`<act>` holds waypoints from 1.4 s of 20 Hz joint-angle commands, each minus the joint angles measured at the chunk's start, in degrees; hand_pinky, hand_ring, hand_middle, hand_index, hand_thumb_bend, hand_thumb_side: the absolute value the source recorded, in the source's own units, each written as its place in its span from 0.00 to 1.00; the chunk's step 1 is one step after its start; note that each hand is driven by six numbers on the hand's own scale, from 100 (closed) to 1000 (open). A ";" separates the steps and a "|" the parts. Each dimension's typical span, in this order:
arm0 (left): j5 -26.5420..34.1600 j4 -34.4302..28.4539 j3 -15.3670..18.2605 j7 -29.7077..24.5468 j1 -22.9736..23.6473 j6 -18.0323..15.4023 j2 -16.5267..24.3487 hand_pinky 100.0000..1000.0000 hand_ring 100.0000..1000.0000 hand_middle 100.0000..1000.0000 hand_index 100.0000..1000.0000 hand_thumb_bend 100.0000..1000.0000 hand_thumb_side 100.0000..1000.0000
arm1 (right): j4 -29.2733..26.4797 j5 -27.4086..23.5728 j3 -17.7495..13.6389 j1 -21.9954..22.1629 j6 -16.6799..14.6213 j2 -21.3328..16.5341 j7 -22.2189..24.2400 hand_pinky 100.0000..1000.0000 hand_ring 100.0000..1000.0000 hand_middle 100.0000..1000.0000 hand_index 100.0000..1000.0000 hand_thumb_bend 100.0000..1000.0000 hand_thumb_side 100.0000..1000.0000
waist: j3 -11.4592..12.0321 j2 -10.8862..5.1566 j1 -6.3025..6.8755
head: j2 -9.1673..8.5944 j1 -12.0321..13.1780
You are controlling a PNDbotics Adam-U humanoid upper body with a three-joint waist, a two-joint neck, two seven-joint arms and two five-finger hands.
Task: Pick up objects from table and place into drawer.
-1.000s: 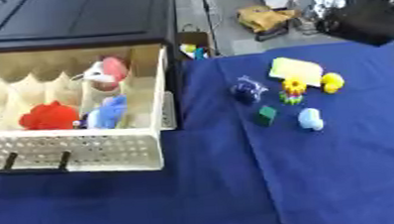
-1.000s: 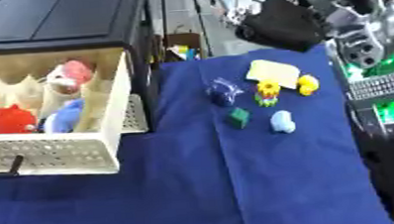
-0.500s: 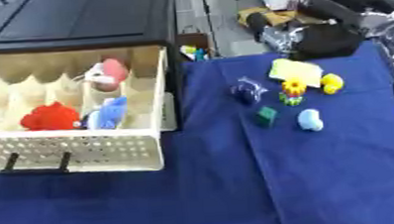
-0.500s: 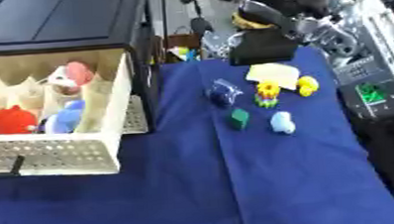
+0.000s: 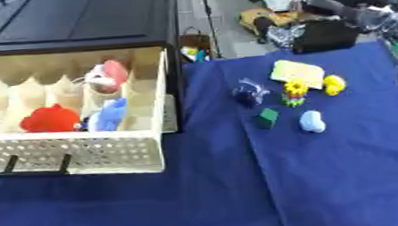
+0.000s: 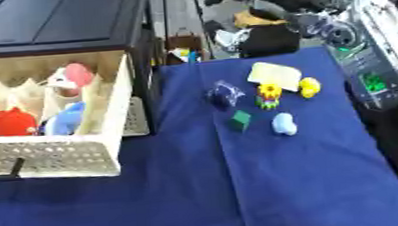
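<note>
The right hand (image 5: 324, 35) is motion-blurred, fingers unreadable; the drawer (image 5: 82, 153) is cut off left.

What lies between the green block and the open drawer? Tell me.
Only bare blue cloth lies between the green block and the open drawer; the left eye view shows it. The dark blue crumpled thing sits behind the block and slightly left; the other toys sit to the block's right.

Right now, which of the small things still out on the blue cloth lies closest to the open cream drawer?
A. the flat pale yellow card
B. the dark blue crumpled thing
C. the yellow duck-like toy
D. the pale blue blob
B: the dark blue crumpled thing lies farthest left of the cluster, toward the open cream drawer; the others sit farther right.
</note>
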 commanded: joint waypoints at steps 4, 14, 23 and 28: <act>0.04 -0.73 0.23 0.08 -0.50 0.19 1.66 0.77 0.84 0.82 0.91 0.24 1.00 | 1.37 6.67 -0.74 -1.53 4.70 -1.18 4.34 0.63 0.77 0.70 0.87 0.22 1.00 | 0.01 -0.99 0.03 | -0.77 -0.10; -0.14 -0.73 0.27 0.25 -0.70 0.43 1.51 0.77 0.84 0.82 0.91 0.24 1.00 | 0.83 9.12 -2.27 -0.54 6.69 -0.22 5.12 0.57 0.74 0.69 0.85 0.00 1.00 | -0.23 -0.73 -0.05 | -1.03 -0.05; -0.30 -0.73 0.30 0.41 -0.84 0.59 1.41 0.77 0.84 0.81 0.91 0.24 1.00 | 2.16 3.90 -2.74 0.92 7.76 -0.81 4.56 0.54 0.72 0.64 0.86 0.06 1.00 | -0.45 -0.50 -0.18 | -1.17 -0.19; -0.32 -0.73 0.34 0.50 -0.89 0.65 1.37 0.77 0.84 0.81 0.91 0.24 1.00 | 2.52 2.59 -3.60 1.50 5.11 -1.20 10.93 0.54 0.74 0.64 0.87 0.26 1.00 | -0.57 -0.43 -0.17 | -1.18 -0.23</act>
